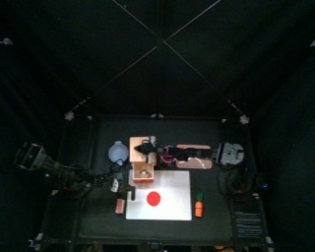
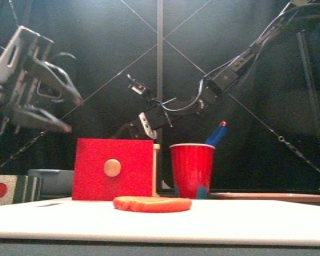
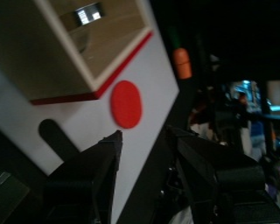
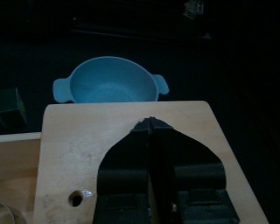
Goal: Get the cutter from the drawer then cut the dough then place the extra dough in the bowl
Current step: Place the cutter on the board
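The red dough disc (image 1: pixel 155 198) lies on the white cutting board (image 1: pixel 173 187), also seen low in front (image 2: pixel 152 204). The pale wooden box (image 1: pixel 143 165) stands behind the board, its red drawer front (image 2: pixel 113 170) closed. My right gripper (image 4: pixel 154 127) is shut with nothing between its jaws, just over the box top (image 4: pixel 84 140), with the blue-grey bowl (image 4: pixel 111 80) beyond it. My left gripper (image 3: pixel 143 138) hangs open above the table's left side, looking at the dough (image 3: pixel 127 103) and the box (image 3: pixel 95 44). A metal cutter is in view inside the box.
A red cup (image 2: pixel 192 170) with a blue knife stands right of the box. The pink tray (image 1: pixel 191 155) lies behind the board on the right. A small red piece (image 1: pixel 121 205) and an orange piece (image 1: pixel 197 209) lie beside the board.
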You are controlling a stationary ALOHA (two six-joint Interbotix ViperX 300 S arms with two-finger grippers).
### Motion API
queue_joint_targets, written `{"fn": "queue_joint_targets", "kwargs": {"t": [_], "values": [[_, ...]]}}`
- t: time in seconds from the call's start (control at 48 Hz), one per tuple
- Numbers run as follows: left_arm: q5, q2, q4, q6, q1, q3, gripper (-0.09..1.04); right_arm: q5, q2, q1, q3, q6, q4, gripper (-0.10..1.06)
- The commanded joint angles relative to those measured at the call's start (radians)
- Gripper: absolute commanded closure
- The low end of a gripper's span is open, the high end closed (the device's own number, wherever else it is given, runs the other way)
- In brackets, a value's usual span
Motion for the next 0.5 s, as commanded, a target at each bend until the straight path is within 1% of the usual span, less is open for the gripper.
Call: {"fn": "queue_joint_targets", "kwargs": {"t": [0.021, 0.062, 0.167, 0.229, 0.292, 0.375, 0.458, 0.5], "values": [[-0.094, -0.133, 0.150, 0.144, 0.092, -0.006, 0.14, 0.031, -0.067, 0.021, 0.000, 0.002, 0.040, 0.98], [-0.123, -0.173, 0.204, 0.215, 0.129, -0.002, 0.14, 0.037, -0.084, 0.029, 0.002, 0.000, 0.061, 0.98], [-0.156, -0.210, 0.314, 0.364, 0.202, 0.015, 0.14, 0.037, -0.129, 0.049, 0.002, 0.000, 0.114, 0.95], [-0.160, -0.212, 0.387, 0.459, 0.238, 0.021, 0.14, 0.040, -0.153, 0.064, 0.008, 0.000, 0.135, 0.91], [-0.169, -0.212, 0.430, 0.525, 0.253, 0.025, 0.14, 0.057, -0.186, 0.087, 0.020, 0.002, 0.143, 0.84], [-0.179, -0.212, 0.431, 0.574, 0.253, 0.018, 0.14, 0.126, -0.216, 0.127, 0.041, 0.003, 0.152, 0.74], [-0.189, -0.212, 0.436, 0.594, 0.256, 0.017, 0.14, 0.229, -0.241, 0.173, 0.061, 0.003, 0.184, 0.61], [-0.190, -0.212, 0.445, 0.598, 0.262, 0.017, 0.14, 0.276, -0.244, 0.187, 0.064, 0.005, 0.202, 0.55]]}}
